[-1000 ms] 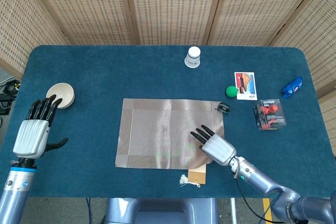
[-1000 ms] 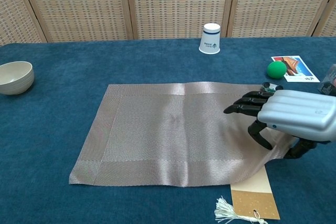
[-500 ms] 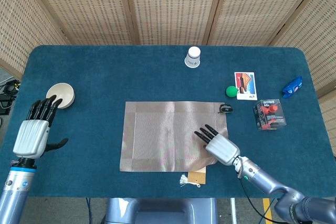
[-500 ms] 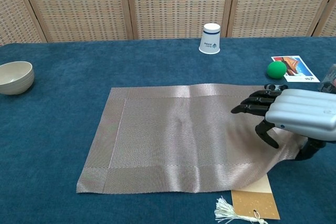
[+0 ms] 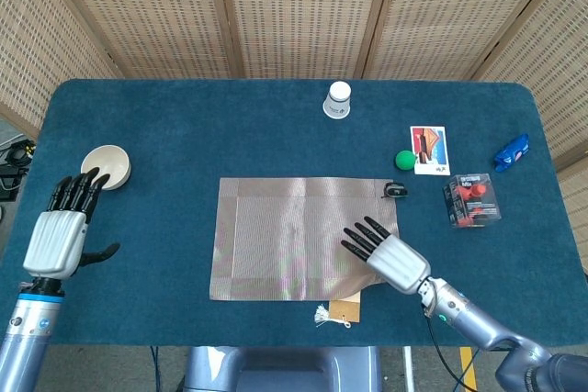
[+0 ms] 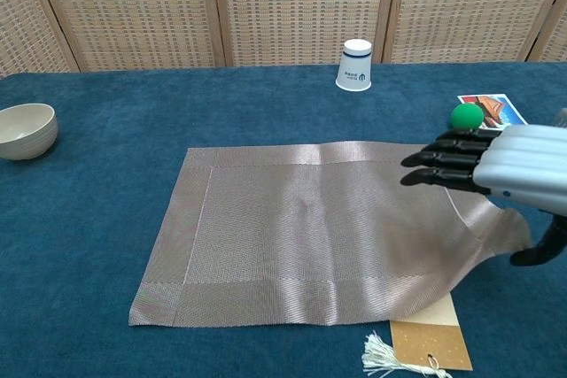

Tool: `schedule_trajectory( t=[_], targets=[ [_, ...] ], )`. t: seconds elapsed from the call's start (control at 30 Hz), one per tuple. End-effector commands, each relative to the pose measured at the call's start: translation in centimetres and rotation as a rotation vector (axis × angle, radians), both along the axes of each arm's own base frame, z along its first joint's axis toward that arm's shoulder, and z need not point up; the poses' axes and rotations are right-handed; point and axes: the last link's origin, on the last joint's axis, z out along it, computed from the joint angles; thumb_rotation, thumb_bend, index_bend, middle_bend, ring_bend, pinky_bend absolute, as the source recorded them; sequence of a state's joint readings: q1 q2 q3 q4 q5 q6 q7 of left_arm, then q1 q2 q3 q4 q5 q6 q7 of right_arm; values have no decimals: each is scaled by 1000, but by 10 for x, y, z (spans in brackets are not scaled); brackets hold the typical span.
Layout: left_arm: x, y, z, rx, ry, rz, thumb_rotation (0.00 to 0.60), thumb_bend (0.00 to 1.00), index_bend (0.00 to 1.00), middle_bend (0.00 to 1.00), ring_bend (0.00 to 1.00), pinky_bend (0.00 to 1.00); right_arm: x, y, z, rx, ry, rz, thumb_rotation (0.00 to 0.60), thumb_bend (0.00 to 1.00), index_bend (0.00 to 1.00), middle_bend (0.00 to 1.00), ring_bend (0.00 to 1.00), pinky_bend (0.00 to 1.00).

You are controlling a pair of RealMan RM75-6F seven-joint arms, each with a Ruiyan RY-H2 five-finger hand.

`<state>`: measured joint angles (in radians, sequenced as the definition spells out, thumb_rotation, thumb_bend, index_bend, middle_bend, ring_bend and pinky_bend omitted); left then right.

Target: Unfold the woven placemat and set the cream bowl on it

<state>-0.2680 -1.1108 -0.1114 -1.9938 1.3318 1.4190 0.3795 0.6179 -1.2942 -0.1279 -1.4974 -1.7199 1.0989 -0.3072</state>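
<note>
The woven placemat (image 5: 303, 238) (image 6: 310, 236) lies spread out flat in the middle of the blue table, with its near right corner slightly rumpled. My right hand (image 5: 390, 254) (image 6: 500, 165) hovers over the mat's right edge, fingers stretched out and apart, holding nothing. The cream bowl (image 5: 106, 166) (image 6: 27, 130) stands upright at the far left, off the mat. My left hand (image 5: 60, 227) stays just in front of the bowl with its fingers straight, its thumb out, and nothing in it; the chest view does not show it.
A white paper cup (image 5: 339, 99) (image 6: 356, 65) stands at the back centre. A green ball (image 5: 405, 160), a picture card (image 5: 429, 150), a red-and-black box (image 5: 471, 200) and a blue packet (image 5: 512, 152) lie to the right. A small black object (image 5: 394, 190) touches the mat's far right corner. A brown tasselled tag (image 5: 338, 311) lies at the front edge.
The mat first slid a little to the right under my right hand. That hand has since lifted off the mat and drifted slightly right. My left hand and the bowl have not moved.
</note>
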Motion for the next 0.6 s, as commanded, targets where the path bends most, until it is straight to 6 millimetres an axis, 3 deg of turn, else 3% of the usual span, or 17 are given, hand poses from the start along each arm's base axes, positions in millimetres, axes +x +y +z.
schedule_trajectory(
  t=[0.03, 0.3, 0.5, 0.6],
  targets=[
    [0, -1, 1, 0, -2, -3, 600, 0, 0, 0, 0, 0, -7, 15, 37, -79, 17, -7, 600, 0, 0, 0, 0, 0],
    [0, -2, 4, 15, -2, -13, 600, 0, 0, 0, 0, 0, -30, 36, 101, -238, 17, -77, 600, 0, 0, 0, 0, 0],
    [-7, 1, 8, 37, 19, -11, 600, 0, 0, 0, 0, 0, -43, 38, 120, -325, -87, -173, 600, 0, 0, 0, 0, 0],
    [-23, 14, 8, 35, 47, 4, 600, 0, 0, 0, 0, 0, -51, 37, 122, -375, -230, -268, 600, 0, 0, 0, 0, 0]
  ],
)
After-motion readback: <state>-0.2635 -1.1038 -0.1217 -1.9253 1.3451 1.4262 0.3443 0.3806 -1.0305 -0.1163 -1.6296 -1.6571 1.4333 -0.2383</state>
